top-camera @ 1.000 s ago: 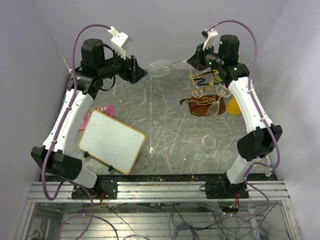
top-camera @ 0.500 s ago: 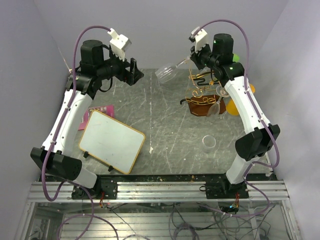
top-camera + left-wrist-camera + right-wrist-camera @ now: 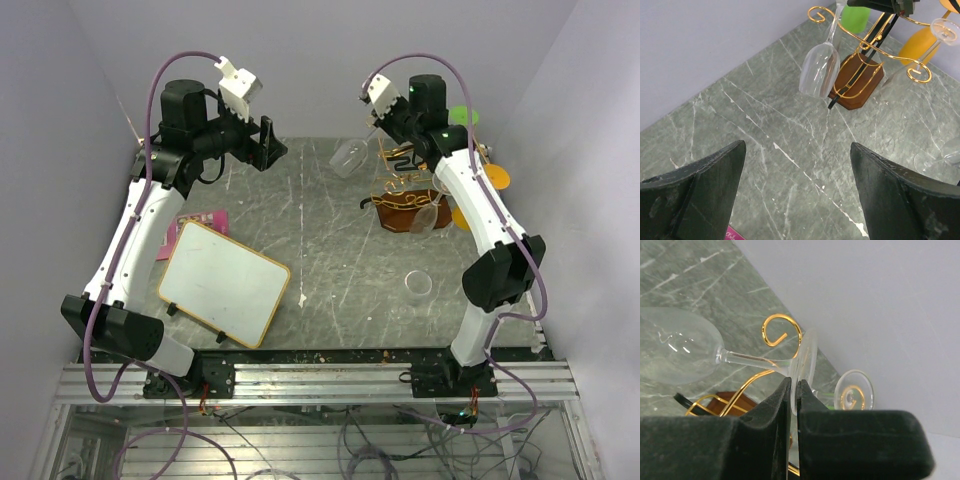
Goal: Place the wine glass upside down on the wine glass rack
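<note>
Beside the rack [image 3: 865,82], the right claw [image 3: 794,386] pinches the wine glass [image 3: 675,352] by its foot.

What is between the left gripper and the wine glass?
Only bare green marble tabletop lies between the left gripper and the wine glass, as the left wrist view shows; the top view agrees.

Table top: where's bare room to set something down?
Bare table runs down the middle, between the whiteboard and the wine glass rack, and along the near edge beside the clear cup. Crowded around the rack.
</note>
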{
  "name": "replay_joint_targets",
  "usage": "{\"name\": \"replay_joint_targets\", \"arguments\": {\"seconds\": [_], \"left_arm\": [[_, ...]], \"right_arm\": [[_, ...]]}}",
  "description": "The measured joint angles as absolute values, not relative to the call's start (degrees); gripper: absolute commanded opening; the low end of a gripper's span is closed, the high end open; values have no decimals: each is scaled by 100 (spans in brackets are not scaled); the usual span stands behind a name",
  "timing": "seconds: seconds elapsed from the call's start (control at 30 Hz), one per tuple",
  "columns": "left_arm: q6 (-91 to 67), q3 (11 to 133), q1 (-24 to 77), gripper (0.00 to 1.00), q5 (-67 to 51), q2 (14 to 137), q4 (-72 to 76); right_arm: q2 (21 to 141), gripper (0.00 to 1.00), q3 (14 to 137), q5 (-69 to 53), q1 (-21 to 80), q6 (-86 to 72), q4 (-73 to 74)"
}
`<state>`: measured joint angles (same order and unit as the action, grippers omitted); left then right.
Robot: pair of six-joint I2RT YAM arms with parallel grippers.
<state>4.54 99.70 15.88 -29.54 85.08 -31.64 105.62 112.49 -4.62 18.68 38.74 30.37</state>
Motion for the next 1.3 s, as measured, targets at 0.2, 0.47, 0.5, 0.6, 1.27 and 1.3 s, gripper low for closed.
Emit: {"name": "replay_joint_targets", "arguments": {"seconds": [0.2,0.47,0.5,0.6,1.27,1.3], "left_arm": [[456,9970,1586,95,-2961,8508,-3164],[458,9970,1586,94,-2987,8508,-3164],[458,9970,1584,94,-2993,8508,-3164],[458,9970,1584,94,-3006,8508,-3164],[497,9970,1584,93,-3013,8508,-3166],[504,9970,1584,93,-3013,8508,-3166]], "right_arm": [[10602,0,11249,-158,1949,4219,3026],[10630,0,11249,211,2058,4477,2926],[10654,0,11249,261,2069,4510,2893],[10735,0,11246,399,2091,4580,2805],[11076,0,11238,1199,2200,4952,2147],[11126,0,11240,1205,2200,4954,2106]]}}
